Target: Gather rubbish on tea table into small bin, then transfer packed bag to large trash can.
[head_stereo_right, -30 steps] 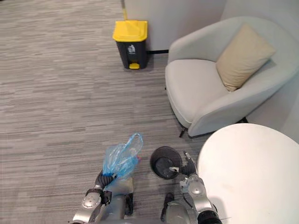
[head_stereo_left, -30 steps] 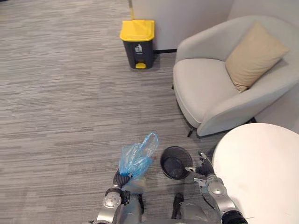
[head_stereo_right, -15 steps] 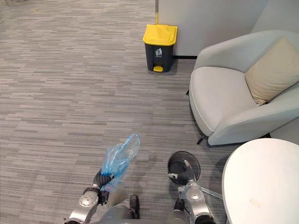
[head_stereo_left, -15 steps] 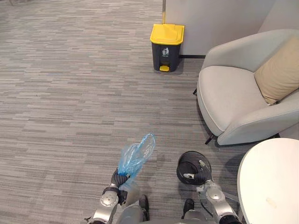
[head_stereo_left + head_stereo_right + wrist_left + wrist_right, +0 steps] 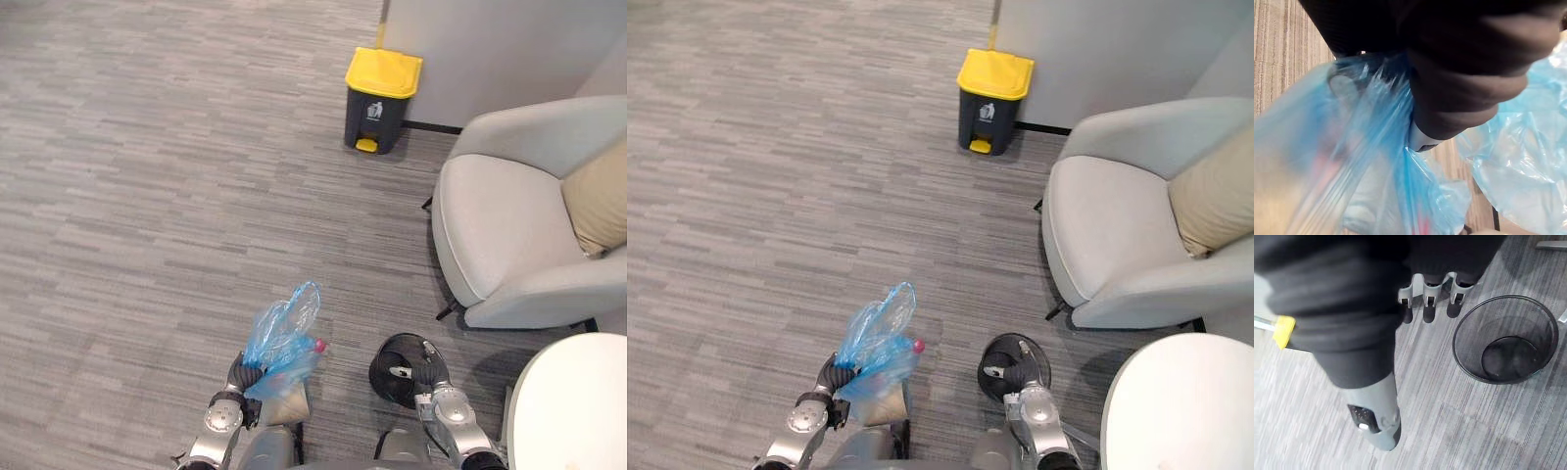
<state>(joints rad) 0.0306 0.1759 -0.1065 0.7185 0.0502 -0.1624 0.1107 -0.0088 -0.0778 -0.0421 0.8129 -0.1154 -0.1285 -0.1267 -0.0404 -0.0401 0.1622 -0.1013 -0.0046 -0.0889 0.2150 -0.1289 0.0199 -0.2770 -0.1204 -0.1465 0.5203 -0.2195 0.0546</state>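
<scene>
A blue plastic bag (image 5: 282, 338) with rubbish in it, a pink bit (image 5: 318, 345) showing at its side, hangs from my left hand (image 5: 238, 376), which is shut on the bag's gathered neck. In the left wrist view the blue film (image 5: 1376, 161) bunches under the hand (image 5: 1459, 58). The small black mesh bin (image 5: 395, 369) stands empty on the carpet. My right hand (image 5: 428, 376) hovers by its rim; its fingers (image 5: 1430, 296) are relaxed, holding nothing, apart from the bin (image 5: 1506, 340). The large trash can (image 5: 382, 88), dark with a yellow lid, stands far ahead by the wall.
A grey armchair (image 5: 509, 235) with a tan cushion (image 5: 602, 196) sits to the right. The white round tea table (image 5: 578, 411) is at the lower right. Grey carpet stretches between me and the trash can.
The whole picture has shifted, so the camera moved: the trash can and armchair sit further right. The bag stays in my left hand and now sags lower, with a pink bit showing.
</scene>
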